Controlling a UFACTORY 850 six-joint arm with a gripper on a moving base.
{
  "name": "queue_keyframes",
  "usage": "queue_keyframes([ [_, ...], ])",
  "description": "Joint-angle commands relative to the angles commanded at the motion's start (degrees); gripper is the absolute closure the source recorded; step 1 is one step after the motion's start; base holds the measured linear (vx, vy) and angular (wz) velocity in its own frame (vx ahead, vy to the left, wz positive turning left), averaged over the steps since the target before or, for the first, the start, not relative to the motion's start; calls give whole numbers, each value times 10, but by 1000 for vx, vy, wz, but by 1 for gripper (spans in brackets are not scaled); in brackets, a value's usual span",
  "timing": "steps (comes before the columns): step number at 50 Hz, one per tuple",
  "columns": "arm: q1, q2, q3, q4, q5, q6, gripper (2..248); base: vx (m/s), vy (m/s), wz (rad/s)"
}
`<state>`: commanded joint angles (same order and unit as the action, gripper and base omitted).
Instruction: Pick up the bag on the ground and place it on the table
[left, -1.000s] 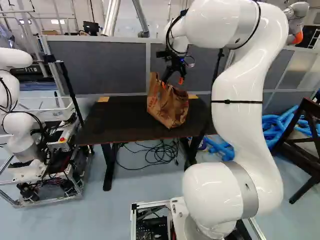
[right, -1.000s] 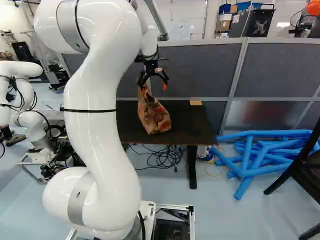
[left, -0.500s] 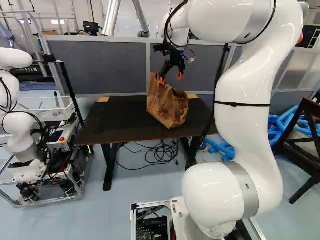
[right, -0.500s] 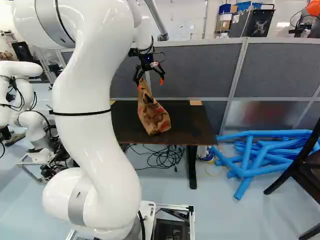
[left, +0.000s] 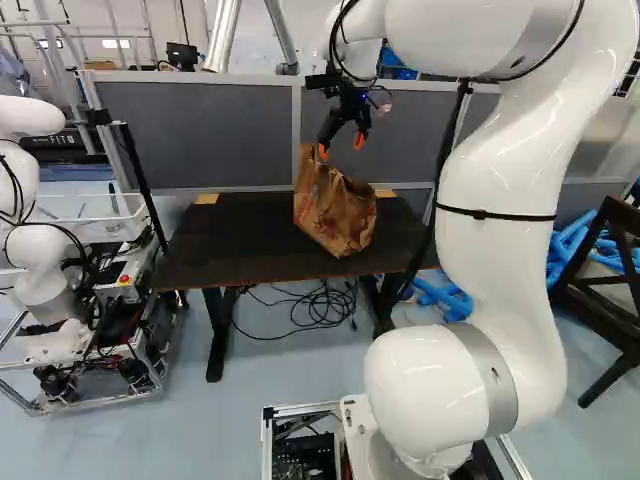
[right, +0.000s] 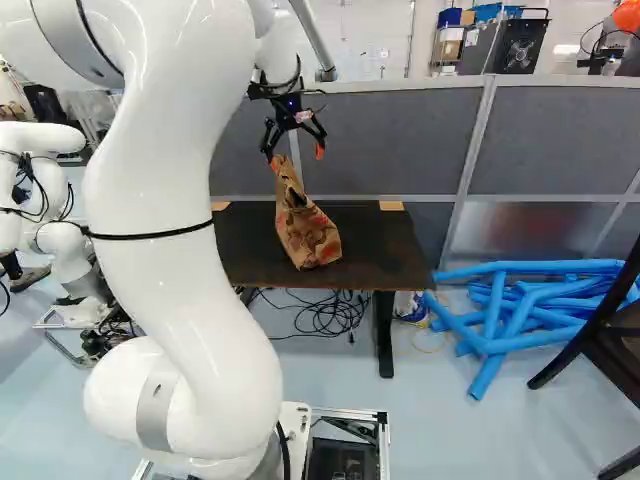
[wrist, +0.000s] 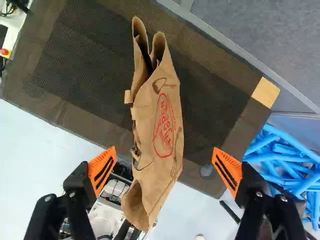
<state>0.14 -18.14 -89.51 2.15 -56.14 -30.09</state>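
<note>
- On the table (left: 230, 240): the bag (left: 335, 215), its open top toward the claw (wrist: 165, 169).
- Claw spread wide, holding nothing; in the wrist view neither of the orange pads (wrist: 102, 169) touches paper.
- Step in hand, my reading: backing off after the set-down. Task looks all but done.
- Best practice: rise straight along the claw's own line, slowly at first. In the right base view one fingertip looks very near the bag's top; a sideways swing there could hook the rim or a handle.
- Keep the fingers spread until well above the paper; closing early might pinch it and drag the bag along.
- Bag looks soft and light, slanted rather than square. A nudge could tip it, so check that it stands alone before turning the arm (left: 500, 240) away.
- Mind the partition (left: 200, 130) behind the table; lift before any reach that way.

Counts:
- Bag: one. Table: one. Claw: one, with two fingers, a pad on each.
- Tan patches (right: 391, 206) on the tabletop: two, toward its far corners.
- Chair (right: 620, 350): one, partly in view.
- Blue tubes (right: 545, 267): several, heaped; no sure count.
- Cables (left: 328, 305) below the table: tangled, can't be counted.
</note>
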Motion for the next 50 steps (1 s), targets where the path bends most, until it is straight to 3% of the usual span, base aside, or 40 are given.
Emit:
queue_keyframes([
  [28, 0, 3, 0, 0, 0, 0, 3, -7, 0, 0],
  [50, 0, 3, 0, 0, 0, 0, 3, -135, 0, 6],
])
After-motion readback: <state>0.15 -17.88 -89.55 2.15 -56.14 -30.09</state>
